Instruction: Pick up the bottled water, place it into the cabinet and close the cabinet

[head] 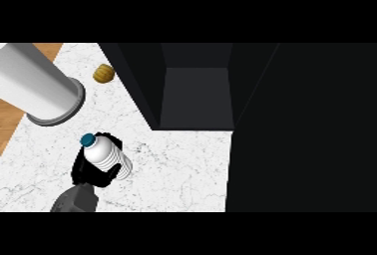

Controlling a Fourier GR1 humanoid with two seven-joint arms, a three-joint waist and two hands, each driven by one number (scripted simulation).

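Note:
A white water bottle [105,155] with a teal cap lies tilted in my left hand [83,172], low at the left of the head view. The hand's fingers and thumb are curled round the bottle's body, and its cap points up and to the left. The hand with the bottle is over the white marble counter [177,169], left of and nearer than the cabinet. The dark cabinet [195,94] stands open at the middle top, its inside showing as a grey recess. Its door [302,129] fills the right side as a wide black panel. My right hand does not show.
A big white cylinder with a grey rim [40,84] lies across the upper left corner. A small brown round object [103,73] sits on the counter behind it. Wooden floor [9,124] shows past the counter's left edge.

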